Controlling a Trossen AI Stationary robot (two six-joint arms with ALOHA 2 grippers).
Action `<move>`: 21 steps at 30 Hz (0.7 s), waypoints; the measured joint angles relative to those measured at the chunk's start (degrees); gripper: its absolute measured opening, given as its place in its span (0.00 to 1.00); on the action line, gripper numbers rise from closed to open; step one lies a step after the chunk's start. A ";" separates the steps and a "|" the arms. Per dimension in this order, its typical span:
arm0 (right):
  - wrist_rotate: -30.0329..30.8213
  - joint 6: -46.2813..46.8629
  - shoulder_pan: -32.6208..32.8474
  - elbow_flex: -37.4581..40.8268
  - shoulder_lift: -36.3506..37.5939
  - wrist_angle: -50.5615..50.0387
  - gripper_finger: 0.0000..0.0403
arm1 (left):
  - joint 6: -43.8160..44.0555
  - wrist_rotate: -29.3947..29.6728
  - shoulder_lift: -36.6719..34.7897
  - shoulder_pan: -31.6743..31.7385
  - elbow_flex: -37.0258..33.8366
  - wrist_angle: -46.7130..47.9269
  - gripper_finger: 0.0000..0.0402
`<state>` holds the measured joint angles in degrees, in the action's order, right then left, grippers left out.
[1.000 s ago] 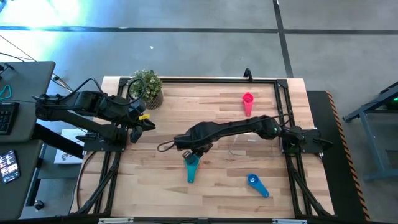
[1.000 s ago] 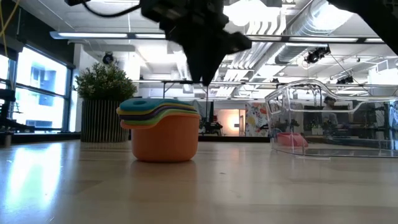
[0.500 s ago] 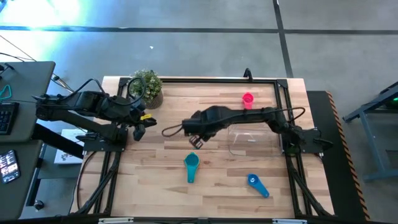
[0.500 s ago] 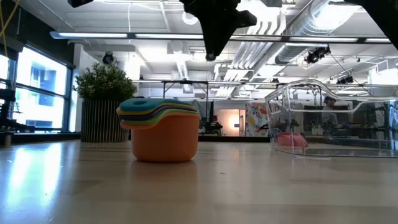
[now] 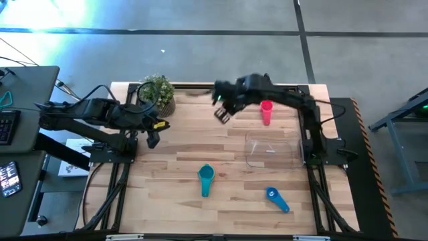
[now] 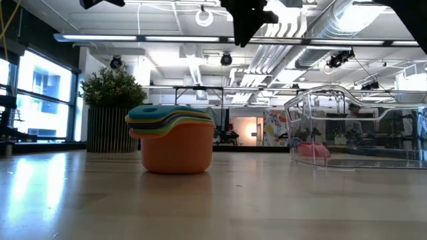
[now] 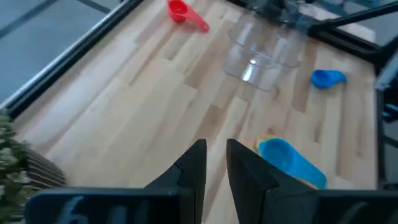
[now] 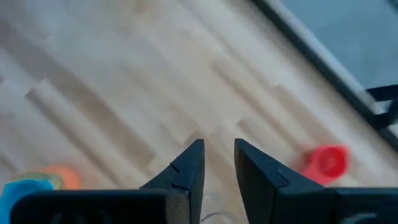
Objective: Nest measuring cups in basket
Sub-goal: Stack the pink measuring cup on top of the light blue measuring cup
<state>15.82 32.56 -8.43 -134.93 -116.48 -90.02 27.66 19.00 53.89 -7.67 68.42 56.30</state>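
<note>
Finding the nested stack of measuring cups (image 5: 205, 179) standing on bare wood toward the near side of the table (image 5: 180, 154), salmon cup at the bottom and light blue one on top, probably being gathered there first so that all go into the basket together. Noting the basket (image 5: 271, 150) just beside the right arm's base, clear and seeming to hold nothing yet. Counting two cups apart from the stack: the blue cup (image 5: 275, 198) lying near the front edge, and the magenta cup (image 5: 267, 110) behind the basket, toward the far edge. Locating the right gripper (image 5: 222, 115) raised high over the far part of the table, near the magenta cup, carrying nothing, fingers (image 8: 186, 171) showing only a narrow gap; judging this place as a start for reaching down to the magenta cup, the closest loose one. Placing the left gripper (image 5: 152, 140) at the left side, just in front of the potted plant (image 5: 157, 94), also carrying nothing, with fingers (image 7: 189, 171) nearly together, apparently waiting clear of the other arm's path.
</note>
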 joint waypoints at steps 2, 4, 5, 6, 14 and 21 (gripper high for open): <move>0.70 -2.01 -2.61 0.00 1.47 0.00 0.19 | -1.46 0.14 0.26 1.03 -0.02 0.04 0.15; 0.69 -4.07 -5.42 0.00 2.91 -0.01 0.19 | -3.69 0.14 0.07 2.41 0.00 0.00 0.17; 0.68 -4.98 -6.80 0.00 3.50 0.01 0.19 | -4.56 0.16 0.07 3.34 0.00 -0.07 0.18; 0.71 -5.76 -8.14 -0.02 4.00 0.02 0.19 | -5.21 0.19 0.10 4.34 0.00 -0.07 0.20; -6.31 -13.18 -20.50 0.00 6.27 0.01 0.19 | -5.95 4.25 0.13 12.47 0.00 -1.36 0.28; -15.10 -19.34 -30.16 0.00 6.27 0.00 0.20 | -12.81 4.43 0.24 17.96 0.00 -8.20 0.28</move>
<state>0.72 13.22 -38.59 -134.93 -110.21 -90.02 14.85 23.42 54.13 10.29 68.42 48.09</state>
